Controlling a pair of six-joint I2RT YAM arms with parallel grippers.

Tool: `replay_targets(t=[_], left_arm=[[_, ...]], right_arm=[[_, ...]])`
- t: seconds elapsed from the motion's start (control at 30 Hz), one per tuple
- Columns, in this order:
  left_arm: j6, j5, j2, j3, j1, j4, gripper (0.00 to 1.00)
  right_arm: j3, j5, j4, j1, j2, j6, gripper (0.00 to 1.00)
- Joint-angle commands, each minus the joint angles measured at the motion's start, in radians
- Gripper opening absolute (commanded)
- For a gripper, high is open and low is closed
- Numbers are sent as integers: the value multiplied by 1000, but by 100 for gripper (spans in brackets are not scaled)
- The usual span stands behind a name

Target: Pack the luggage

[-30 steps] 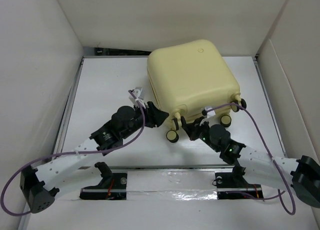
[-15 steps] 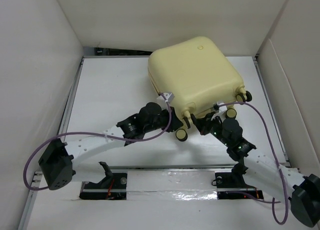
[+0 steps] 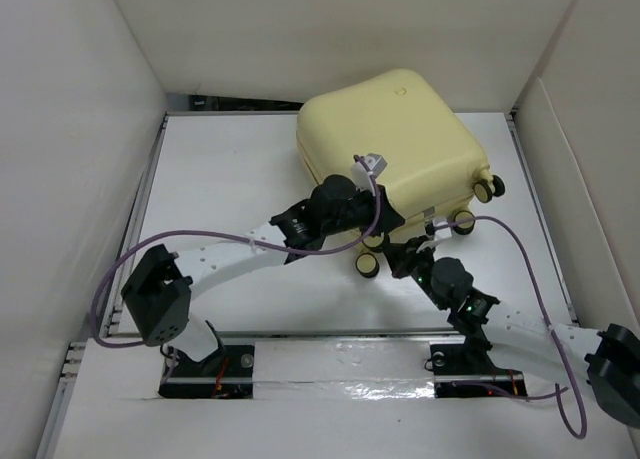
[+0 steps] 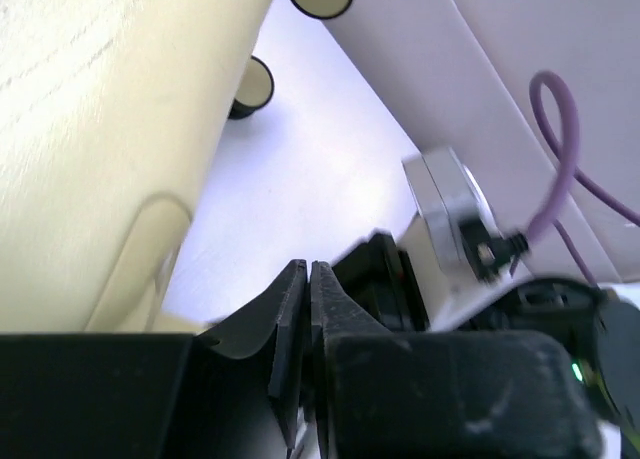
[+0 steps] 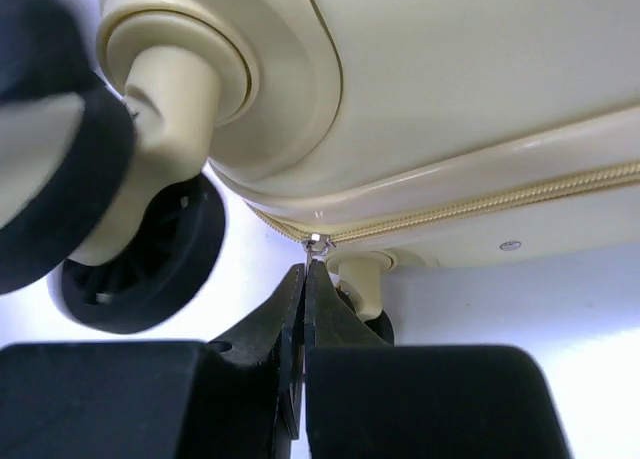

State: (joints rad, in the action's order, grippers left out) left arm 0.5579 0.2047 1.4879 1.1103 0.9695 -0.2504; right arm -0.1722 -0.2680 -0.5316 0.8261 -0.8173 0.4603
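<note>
The luggage [image 3: 390, 139] is a pale yellow hard-shell suitcase lying flat and closed at the back of the table, wheels toward me. My right gripper [image 3: 396, 253] sits at its near edge between the wheels. In the right wrist view the right gripper [image 5: 304, 271] is shut on the small metal zipper pull [image 5: 318, 243] of the yellow zipper [image 5: 500, 197] under the shell [image 5: 450, 69]. My left gripper [image 3: 388, 221] lies against the suitcase's near side. In the left wrist view the left gripper [image 4: 307, 269] is shut with nothing seen between the fingers, beside the shell [image 4: 90, 129].
Black-and-cream wheels stick out at the near edge [image 3: 368, 266] and near right corner [image 3: 489, 189]. One wheel [image 5: 140, 259] is close left of my right fingers. White walls enclose the table on the left [image 3: 70, 129], back and right. Purple cables loop off both arms.
My left arm has swung right along the suitcase's near edge to its middle. The suitcase has turned a little, its right wheels moving away. My right gripper stayed at the zipper.
</note>
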Motion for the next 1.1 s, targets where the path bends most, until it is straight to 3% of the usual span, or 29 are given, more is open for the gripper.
replay_targets(t=[0.0,0.17,0.27,0.37,0.5,0.53,0.67,0.8,1.07], left_arm=[[-4,-16,63,65,6,-72,3],[-10,-22,138,172,6,-55,0],[-27,-50,65,140,6,-30,0],[-33,-143,-81,19,6,-10,11],[-21,-283,-271,-147,6,57,47],[-9,-297,-305,-177,6,69,51],[17,-294,-419,-297,15,151,52],[68,-135,-388,-366,29,67,51],[24,-122,-186,-229,61,-30,46]], right_arm=[[16,-26,-112,122,-48,87,0],[-12,-161,-203,248,-135,120,0],[-55,-236,-98,274,-122,115,0],[-50,-293,-25,260,-73,98,0],[-36,-232,22,182,-36,80,0],[-35,-223,25,167,-34,72,0],[-49,-149,35,87,-31,32,0],[-58,-132,18,74,-43,26,0],[-1,-94,-105,84,-127,89,0]])
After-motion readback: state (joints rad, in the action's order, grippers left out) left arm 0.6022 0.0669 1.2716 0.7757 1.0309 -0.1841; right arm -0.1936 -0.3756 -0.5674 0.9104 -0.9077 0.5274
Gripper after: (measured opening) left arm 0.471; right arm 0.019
